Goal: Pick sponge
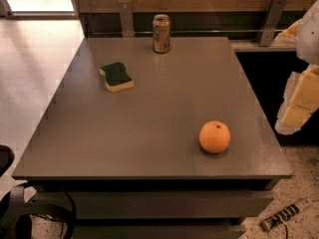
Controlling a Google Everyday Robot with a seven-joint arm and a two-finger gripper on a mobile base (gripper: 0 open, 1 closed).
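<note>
1. The gripper (298, 103) hangs right of the orange (215, 136), beyond the desk (149, 148) edge; its jaws are open.
2. The sponge (116, 76) lies green-side up, well left of and behind the orange.
3. A drink can (161, 33) stands far behind the orange.

High view over table (149, 148), tool (295, 114) right

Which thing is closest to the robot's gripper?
The orange, front right on the table, near the gripper hanging past the right edge. The sponge and can sit farther left.
</note>
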